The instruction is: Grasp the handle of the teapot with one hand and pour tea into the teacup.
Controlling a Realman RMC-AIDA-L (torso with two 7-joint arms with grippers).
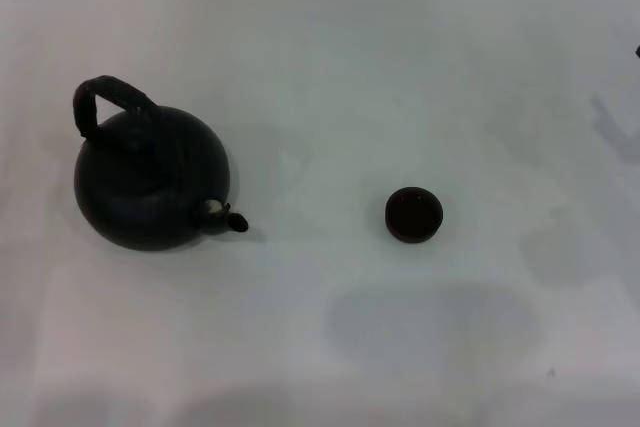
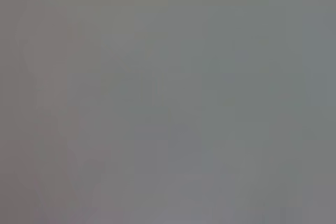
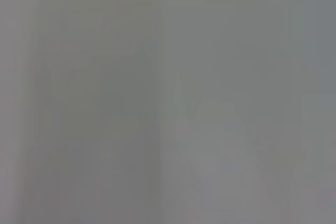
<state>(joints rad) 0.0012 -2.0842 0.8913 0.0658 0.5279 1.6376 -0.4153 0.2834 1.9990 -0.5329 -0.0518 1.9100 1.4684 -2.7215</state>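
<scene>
White table point(image 1: 330, 37) fills the head view, smooth and bare-looking, with a few soft grey shadows near the front and along the right side. No wall or other part of the room shows.

On the robot's left side sits the black teapot point(image 1: 150, 179). It stands upright. Its looped handle point(image 1: 108, 99) rises at the far side, and its small spout point(image 1: 228, 217) points toward the near right. The little dark teacup point(image 1: 414, 215) stands well apart from the pot, out to the right, with its mouth up. Whether tea is in the cup cannot be told, because the inside is as dark as the cup itself.

Neither the left gripper nor the right gripper shows in the head view. Both wrist views show only plain grey. So it cannot be told if the fingers are apart or together, and nothing is holding the pot.

This could be a time when the pour is yet to come, or when the pot has been set back down.

What could go wrong? The cup is tiny, so a tipped pot could send tea past it onto the table. The handle is thin and high, so a poor hold could let the heavy round pot swing or slip. A bump could slide the light cup away.
</scene>
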